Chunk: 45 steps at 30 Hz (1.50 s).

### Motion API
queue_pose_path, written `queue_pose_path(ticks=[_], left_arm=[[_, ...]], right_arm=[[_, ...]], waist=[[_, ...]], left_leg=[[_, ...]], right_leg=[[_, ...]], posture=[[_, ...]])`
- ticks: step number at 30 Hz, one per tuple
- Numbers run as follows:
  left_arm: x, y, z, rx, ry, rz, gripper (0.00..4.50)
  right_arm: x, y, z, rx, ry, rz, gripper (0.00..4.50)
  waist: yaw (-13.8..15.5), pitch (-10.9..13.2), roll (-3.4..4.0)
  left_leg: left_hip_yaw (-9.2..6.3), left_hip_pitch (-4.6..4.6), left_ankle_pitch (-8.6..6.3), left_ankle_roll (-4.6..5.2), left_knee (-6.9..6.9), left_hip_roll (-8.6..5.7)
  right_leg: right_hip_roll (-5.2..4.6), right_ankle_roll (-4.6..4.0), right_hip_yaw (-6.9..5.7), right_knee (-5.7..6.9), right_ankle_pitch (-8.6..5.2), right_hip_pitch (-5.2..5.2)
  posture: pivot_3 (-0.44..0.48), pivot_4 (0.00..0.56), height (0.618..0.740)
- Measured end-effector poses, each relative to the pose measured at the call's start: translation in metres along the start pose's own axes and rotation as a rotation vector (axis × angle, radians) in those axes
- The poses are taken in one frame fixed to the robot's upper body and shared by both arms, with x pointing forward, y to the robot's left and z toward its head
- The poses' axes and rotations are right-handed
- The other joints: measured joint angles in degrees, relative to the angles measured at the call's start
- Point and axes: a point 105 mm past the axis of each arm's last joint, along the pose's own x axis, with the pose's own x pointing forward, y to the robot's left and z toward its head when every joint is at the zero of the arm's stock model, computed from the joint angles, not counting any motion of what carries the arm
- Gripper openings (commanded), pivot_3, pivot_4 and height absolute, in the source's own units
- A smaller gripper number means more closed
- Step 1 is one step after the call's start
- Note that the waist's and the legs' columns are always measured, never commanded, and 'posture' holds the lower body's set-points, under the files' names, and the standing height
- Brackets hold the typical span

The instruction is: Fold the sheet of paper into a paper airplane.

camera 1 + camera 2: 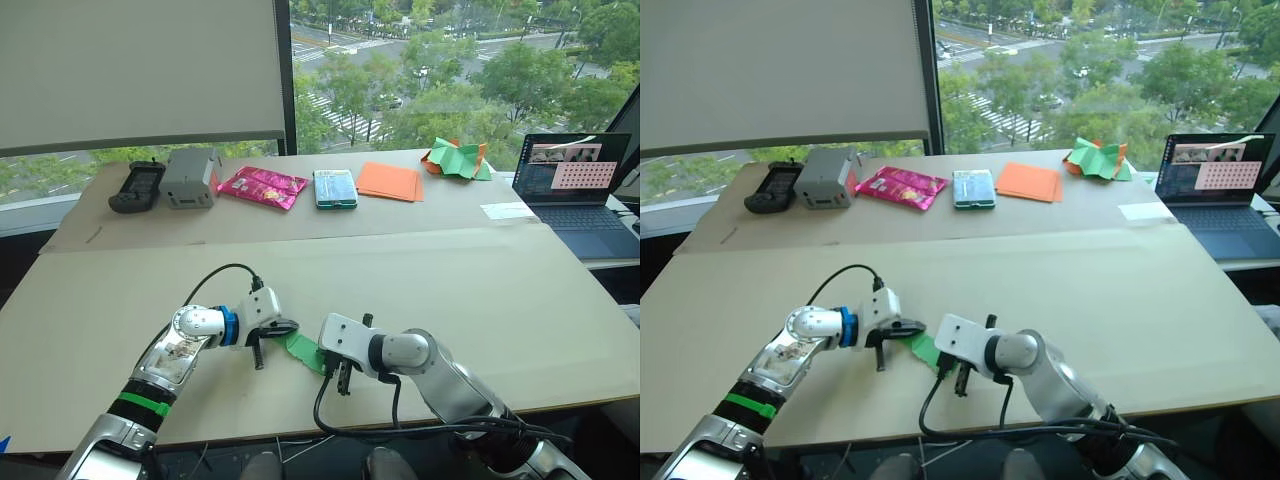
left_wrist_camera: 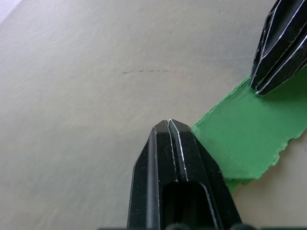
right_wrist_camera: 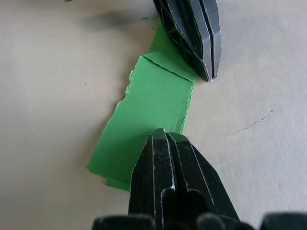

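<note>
Near the front edge of the table (image 1: 560, 330), the paper (image 3: 144, 120) is lying flat as a narrow, layered green strip with one ragged edge. Its long axis is running from one gripper to the other. The left gripper (image 2: 169, 125) and right gripper (image 3: 163, 135), each with fingers pressed together, are pinning opposite ends. It looks light, thin and easily torn, so pressing at the edges seems safest.
</note>
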Motion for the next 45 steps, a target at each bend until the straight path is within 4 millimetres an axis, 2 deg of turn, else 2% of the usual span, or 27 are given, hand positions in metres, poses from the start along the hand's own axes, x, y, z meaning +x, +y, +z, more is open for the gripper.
queue_pose_path(ticks=[9, 16, 18, 21, 24, 27, 29, 30, 34, 38, 41, 42, 45], left_arm=[[-0.006, 0.003, -0.004, -0.007, -0.003, 0.036, 0.00], [-0.014, 0.016, -0.005, -0.054, -0.016, 0.104, 0.00], [-0.024, 0.020, -0.006, -0.112, -0.032, 0.135, 0.00], [-0.050, 0.027, -0.010, -0.193, -0.023, 0.184, 0.00], [-0.067, 0.019, 0.001, -0.227, -0.060, 0.163, 0.00], [-0.078, 0.000, 0.010, -0.246, -0.081, 0.113, 0.00], [-0.083, -0.008, 0.010, -0.268, -0.077, 0.102, 0.00], [-0.085, -0.011, 0.009, -0.279, -0.074, 0.101, 0.53], [-0.094, -0.018, 0.003, -0.325, -0.059, 0.115, 1.86], [-0.095, -0.019, 0.009, -0.334, -0.080, 0.120, 3.23], [-0.093, -0.019, 0.010, -0.332, -0.080, 0.124, 4.25], [-0.092, -0.020, 0.009, -0.334, -0.078, 0.119, 4.47], [-0.088, -0.024, 0.008, -0.342, -0.072, 0.097, 4.47]], right_arm=[[0.000, -0.001, 0.000, -0.008, 0.003, 0.003, 0.03], [-0.001, -0.002, 0.002, -0.036, -0.012, -0.008, 0.03], [-0.002, -0.004, 0.006, -0.049, -0.036, -0.017, 0.62], [-0.010, -0.013, 0.006, -0.051, -0.051, -0.058, 1.62], [-0.022, -0.026, 0.006, -0.035, -0.074, -0.114, 2.59], [-0.042, -0.034, 0.030, -0.039, -0.191, -0.182, 3.67], [-0.055, -0.034, 0.035, -0.043, -0.228, -0.211, 4.33], [-0.060, -0.032, 0.034, -0.028, -0.239, -0.215, 4.50], [-0.073, -0.017, 0.028, 0.043, -0.263, -0.181, 4.50], [-0.088, -0.003, 0.039, 0.120, -0.366, -0.089, 4.50], [-0.089, 0.013, 0.047, 0.227, -0.439, 0.053, 4.50], [-0.088, 0.019, 0.047, 0.259, -0.446, 0.107, 4.50], [-0.081, 0.031, 0.042, 0.343, -0.435, 0.232, 4.50]], waist=[[0.0, 0.0, 0.02], [0.1, 0.1, 0.00], [0.0, 0.3, -0.20], [0.1, 0.6, -0.32], [0.4, 0.7, -0.36], [0.6, 0.7, -0.34], [0.8, 0.7, -0.35], [0.9, 0.7, -0.38], [0.7, 0.8, -0.35], [0.5, 1.0, -0.33], [0.2, 1.3, -0.02], [0.2, 1.3, 0.12], [0.4, 1.4, 0.19]], left_leg=[[0.01, -0.01, 0.00, 0.00, 0.00, 0.01], [0.01, -0.06, 0.00, -0.01, -0.04, 0.01], [0.00, -0.12, 0.00, -0.01, -0.05, 0.02], [0.01, -0.51, 0.01, 0.01, -0.07, 0.02], [0.05, -0.61, 0.02, 0.04, -0.04, 0.02], [0.04, -0.63, 0.02, 0.03, -0.17, 0.02], [0.05, -0.57, 0.01, 0.03, -0.24, 0.02], [0.04, -0.58, 0.01, 0.02, -0.27, 0.03], [0.07, -0.57, 0.00, 0.01, -0.26, 0.03], [0.04, -0.57, -0.02, -0.02, -0.25, 0.05], [-0.08, -0.88, -0.03, -0.02, -0.22, 0.12], [-0.09, -1.04, -0.03, -0.02, -0.14, 0.13], [0.11, -1.25, -0.03, -0.01, -0.05, 0.09]], right_leg=[[-0.01, 0.00, 0.00, -0.01, 0.00, -0.10], [-0.01, 0.00, -0.01, -0.01, 0.00, -0.25], [-0.01, 0.00, -0.02, -0.01, 0.00, -0.40], [0.00, -0.01, -0.02, -0.01, 0.02, -0.85], [0.00, 0.01, -0.01, 0.01, 0.05, -0.85], [0.02, 0.02, -0.01, 0.02, 0.06, -0.83], [0.01, 0.02, -0.01, 0.01, 0.06, -0.76], [0.01, 0.01, -0.01, -0.02, 0.06, -0.76], [-0.04, 0.00, -0.01, -0.09, 0.04, -0.81], [-0.10, -0.03, -0.08, -0.38, 0.02, -0.90], [-0.37, -0.05, -0.68, -1.14, 0.01, -1.04], [-0.54, -0.05, -1.01, -1.32, 0.01, -1.08], [-0.91, -0.07, -1.34, -1.49, 0.02, -1.32]], posture=[[0.000, 0.150, 0.706], [0.000, 0.150, 0.706], [0.000, 0.150, 0.706], [0.000, 0.150, 0.706], [0.000, 0.150, 0.706], [0.000, 0.150, 0.706], [0.000, 0.150, 0.706], [0.000, 0.150, 0.706], [0.000, 0.150, 0.706], [0.000, 0.150, 0.706], [0.000, 0.150, 0.706], [0.000, 0.150, 0.706], [0.000, 0.150, 0.706]])
